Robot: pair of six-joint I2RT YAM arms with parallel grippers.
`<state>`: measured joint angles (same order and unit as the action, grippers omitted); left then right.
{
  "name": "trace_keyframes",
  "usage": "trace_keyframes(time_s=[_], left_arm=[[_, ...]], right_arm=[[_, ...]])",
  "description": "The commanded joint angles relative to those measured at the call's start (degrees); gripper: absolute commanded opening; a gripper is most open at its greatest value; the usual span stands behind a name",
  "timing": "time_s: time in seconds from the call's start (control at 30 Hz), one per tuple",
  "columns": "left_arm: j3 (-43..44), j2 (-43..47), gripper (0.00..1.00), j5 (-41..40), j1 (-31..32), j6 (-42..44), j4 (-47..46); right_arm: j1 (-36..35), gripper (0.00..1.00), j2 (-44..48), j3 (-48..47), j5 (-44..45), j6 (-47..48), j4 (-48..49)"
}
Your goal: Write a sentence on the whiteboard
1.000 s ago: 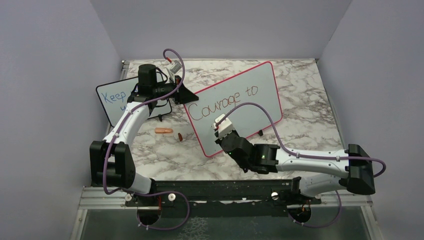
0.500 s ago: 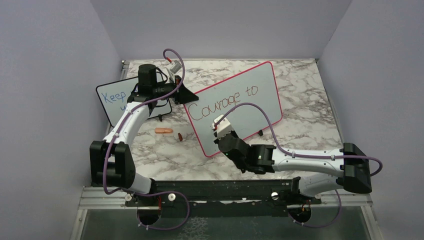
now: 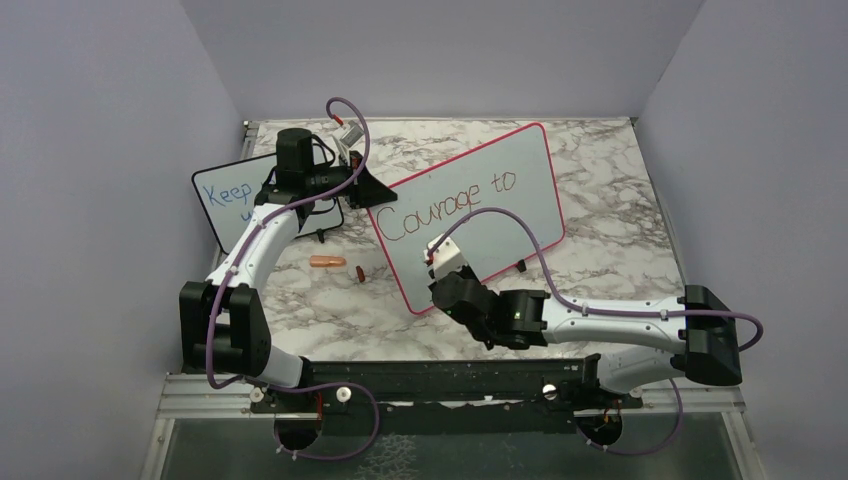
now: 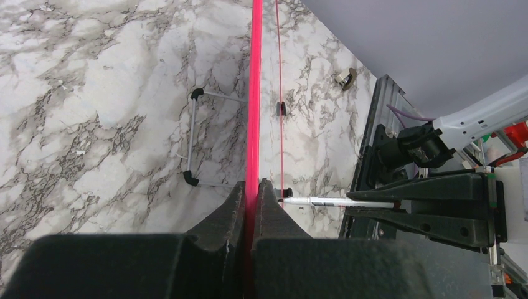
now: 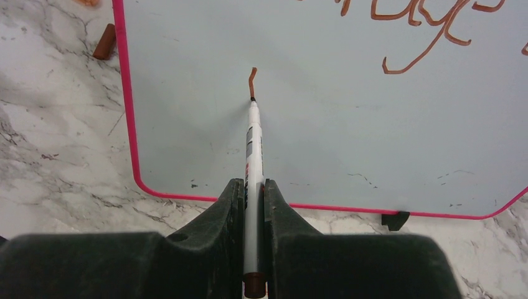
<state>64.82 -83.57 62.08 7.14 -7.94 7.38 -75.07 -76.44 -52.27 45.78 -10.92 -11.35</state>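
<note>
Two whiteboards (image 3: 505, 215) (image 3: 222, 203); one marker (image 5: 252, 156)

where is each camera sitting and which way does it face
Top external: above and behind the bases, looking down at the table and whiteboard; left arm and right arm both show.
Left wrist: on the left arm, sighting along the whiteboard's red frame edge-on; left gripper shut on it.
Right wrist: on the right arm, facing the board's face; right gripper shut on the marker.
Both wrist views share the marker and the red frame.
</note>
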Motion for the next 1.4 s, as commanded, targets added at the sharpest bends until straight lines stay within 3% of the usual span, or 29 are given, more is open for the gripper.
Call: trace_keyframes(time_s=[0.0,0.57,1.37], left_arm=[[-1.62,-1.24,0.0,-6.19,0.69,3.89,3.96],[-1.67,-1.16,0.0,-6.19,0.65,3.79,3.91],[-1.62,-1.4,0.0,-6.12,0.6,3.77,3.96]], right_arm=[[-0.08,0.01,-1.11,-1.28,-2.02,-2.58,-5.55],[-0.08,0.01,-0.72,-1.36,-5.2,-3.85,-8.26],[-0.08,0.01,1.27,1.54,1.17,-0.6,1.5]])
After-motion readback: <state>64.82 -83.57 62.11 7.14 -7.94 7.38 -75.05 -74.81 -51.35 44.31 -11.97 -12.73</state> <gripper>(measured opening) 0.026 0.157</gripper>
